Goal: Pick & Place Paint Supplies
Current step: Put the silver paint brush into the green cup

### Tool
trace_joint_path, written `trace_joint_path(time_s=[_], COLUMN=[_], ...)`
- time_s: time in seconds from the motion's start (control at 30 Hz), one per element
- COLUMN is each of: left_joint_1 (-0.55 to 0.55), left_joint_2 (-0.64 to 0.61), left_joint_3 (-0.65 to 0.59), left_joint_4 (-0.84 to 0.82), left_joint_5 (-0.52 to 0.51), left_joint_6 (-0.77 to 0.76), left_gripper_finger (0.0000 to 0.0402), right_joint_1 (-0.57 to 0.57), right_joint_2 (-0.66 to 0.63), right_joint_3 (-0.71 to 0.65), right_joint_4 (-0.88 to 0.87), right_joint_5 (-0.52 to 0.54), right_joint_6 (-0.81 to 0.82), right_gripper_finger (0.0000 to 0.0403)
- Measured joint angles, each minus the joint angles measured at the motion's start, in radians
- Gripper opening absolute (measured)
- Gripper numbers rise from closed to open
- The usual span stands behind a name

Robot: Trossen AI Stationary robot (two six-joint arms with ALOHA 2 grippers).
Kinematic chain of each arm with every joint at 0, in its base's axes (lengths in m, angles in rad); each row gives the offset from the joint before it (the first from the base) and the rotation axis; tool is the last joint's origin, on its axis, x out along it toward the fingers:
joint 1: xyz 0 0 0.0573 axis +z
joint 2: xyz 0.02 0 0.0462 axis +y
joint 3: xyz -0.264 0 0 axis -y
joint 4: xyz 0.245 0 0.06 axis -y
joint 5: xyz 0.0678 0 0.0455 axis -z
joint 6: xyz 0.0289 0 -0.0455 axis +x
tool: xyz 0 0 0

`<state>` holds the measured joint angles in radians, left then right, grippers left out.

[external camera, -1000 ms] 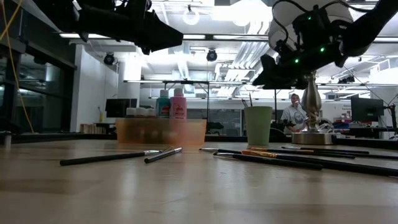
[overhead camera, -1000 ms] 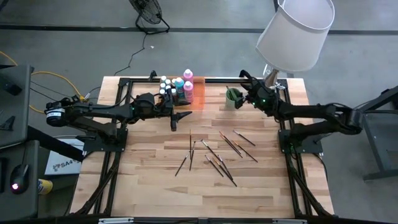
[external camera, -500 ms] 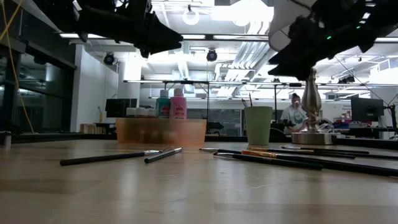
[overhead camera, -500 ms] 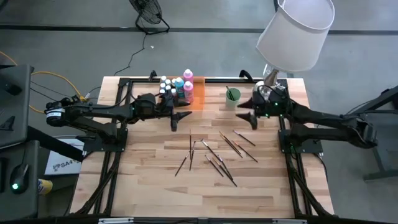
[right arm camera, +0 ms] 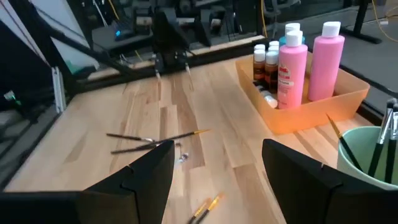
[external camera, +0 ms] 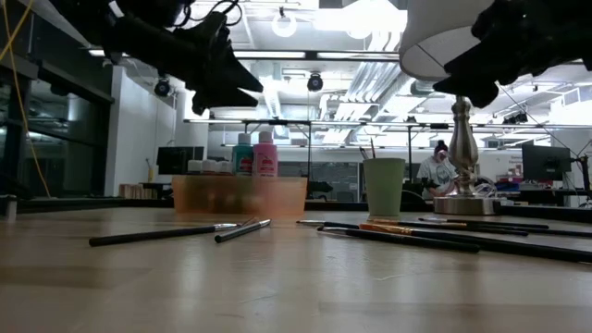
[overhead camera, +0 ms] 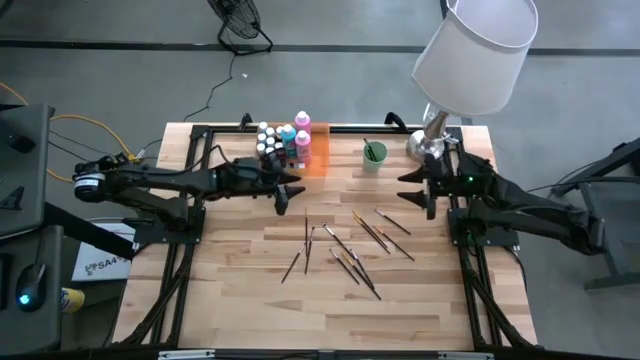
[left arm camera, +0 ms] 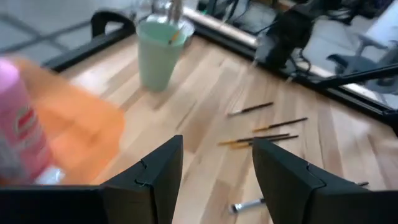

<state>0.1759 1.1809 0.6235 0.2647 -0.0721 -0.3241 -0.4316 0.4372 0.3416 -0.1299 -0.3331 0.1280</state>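
Wooden butcher-block table [overhead camera: 240,290] inside a black metal frame [overhead camera: 200,150]. Translucent orange tray [overhead camera: 318,152] at the far edge, left of centre. Pale green cup [overhead camera: 374,156] standing upright, apart from the tray, to its right. Table lamp at the far right corner: white shade [overhead camera: 475,50], silver base [overhead camera: 430,146]. Black floor fan [overhead camera: 236,22] on the grey floor beyond. Low view: a person [external camera: 435,171] seated in the room behind the table.
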Motion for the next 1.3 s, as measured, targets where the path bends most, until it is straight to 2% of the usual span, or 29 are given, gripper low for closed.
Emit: trace_joint_path(time_s=[0.17,0.27,0.43,0.97,1.17,1.3], left_joint_1=[-0.050,-0.073,-0.114,-0.311,-0.351,-0.361], left_joint_2=[0.022,0.059,0.144,0.436,0.565,0.620], left_joint_3=[0.115,0.190,0.275,0.451,0.554,0.630], left_joint_4=[-0.273,-0.414,-0.579,-0.871,-0.876,-0.908], left_joint_5=[-0.153,-0.186,-0.176,-0.087,-0.006,0.010], left_joint_6=[-0.163,-0.287,-0.416,-0.876,-0.916,-0.920], left_gripper_finger=[0.0186,0.0186,0.0186,0.0186,0.0186,0.0186], right_joint_1=[0.000,0.000,0.000,0.000,0.000,0.000], right_joint_2=[-0.047,-0.053,-0.048,-0.048,-0.048,-0.048], right_joint_3=[0.000,0.000,0.000,0.000,0.000,0.000], right_joint_4=[0.007,0.006,0.004,0.006,0.007,0.007], right_joint_5=[-0.011,-0.013,-0.007,-0.007,-0.007,-0.007], right_joint_6=[0.149,0.252,0.261,0.261,0.261,0.261], right_gripper_finger=[0.0237,0.0237,0.0237,0.0237,0.0237,0.0237])
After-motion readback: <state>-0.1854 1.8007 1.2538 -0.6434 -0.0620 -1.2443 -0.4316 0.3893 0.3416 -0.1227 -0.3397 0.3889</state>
